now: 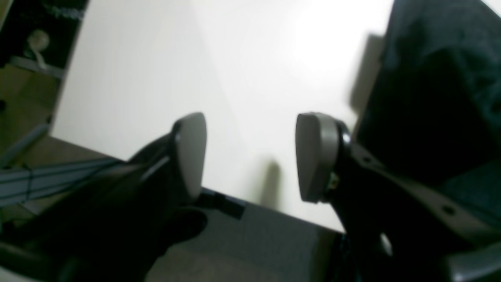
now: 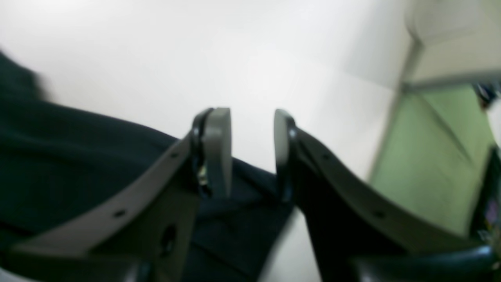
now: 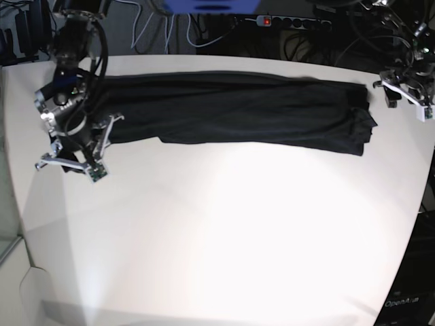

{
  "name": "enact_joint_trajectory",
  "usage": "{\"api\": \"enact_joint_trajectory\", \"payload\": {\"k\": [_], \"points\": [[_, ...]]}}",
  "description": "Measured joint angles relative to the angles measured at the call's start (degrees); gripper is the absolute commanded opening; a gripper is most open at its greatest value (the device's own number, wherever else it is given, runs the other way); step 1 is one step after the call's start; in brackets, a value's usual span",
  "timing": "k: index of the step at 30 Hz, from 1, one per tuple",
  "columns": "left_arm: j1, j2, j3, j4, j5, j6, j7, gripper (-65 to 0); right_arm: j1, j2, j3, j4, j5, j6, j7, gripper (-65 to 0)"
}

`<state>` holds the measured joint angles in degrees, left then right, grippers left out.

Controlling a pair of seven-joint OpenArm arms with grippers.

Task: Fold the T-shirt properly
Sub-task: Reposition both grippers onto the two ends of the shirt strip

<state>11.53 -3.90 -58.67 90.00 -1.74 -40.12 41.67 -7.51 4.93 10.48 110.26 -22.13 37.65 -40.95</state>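
**Op:** Base view first. T-shirt point(image 3: 231, 112) lies as a long narrow band across the far side of the table point(image 3: 224, 231), already folded lengthwise by the look of it. One end sits under my right gripper point(image 3: 71, 159), the other ends just short of my left gripper point(image 3: 406, 92).

**Annot:** Hands?

**Op:** Both empty. Left gripper point(image 1: 250, 156) is about half open over bare table near the edge, with the shirt point(image 1: 438, 98) off to one side of it. Right gripper point(image 2: 252, 152) is half spread, nothing between the pads, with dark cloth point(image 2: 78, 156) directly below and beside it.

**Annot:** Risks?

**Op:** My guess is the next step is a crosswise fold, so each hand needs an end. The left one isn't over fabric at all. If I close it where it is, I pinch air, or scrape the table edge.

**Annot:** And the right?

**Op:** The band looks like several layers of thin cloth. With a shallow pinch I'd probably catch only the top layer and the lengthwise fold would peel open on the lift. The end near the left gripper already looks bunched, so dragging could skew it. Wrist views are blurry, so I can't judge height above the cloth.
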Motion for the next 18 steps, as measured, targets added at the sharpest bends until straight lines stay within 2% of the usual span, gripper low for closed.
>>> {"api": "enact_joint_trajectory", "payload": {"k": [3,9,13,18], "points": [[-0.94,-0.55,-0.09,-0.33,0.17,0.0,0.39,-30.2,-0.15,0.83,2.01,-2.78,0.09,0.02,-0.13,-44.9],[-1.97,-0.74,-0.09,-0.33,0.2,-0.02,0.48,-30.2,-0.15,0.37,5.95,-8.13,0.42,0.02,0.22,-45.6],[-2.86,-0.81,0.13,-0.33,0.17,0.02,0.55,-30.0,-0.2,0.24,8.92,-12.09,0.07,0.02,2.62,-50.6],[-3.02,-0.85,3.91,-0.33,0.28,0.02,0.59,-21.8,-0.09,-1.27,12.04,-15.23,0.09,0.0,5.22,-53.1]]}}
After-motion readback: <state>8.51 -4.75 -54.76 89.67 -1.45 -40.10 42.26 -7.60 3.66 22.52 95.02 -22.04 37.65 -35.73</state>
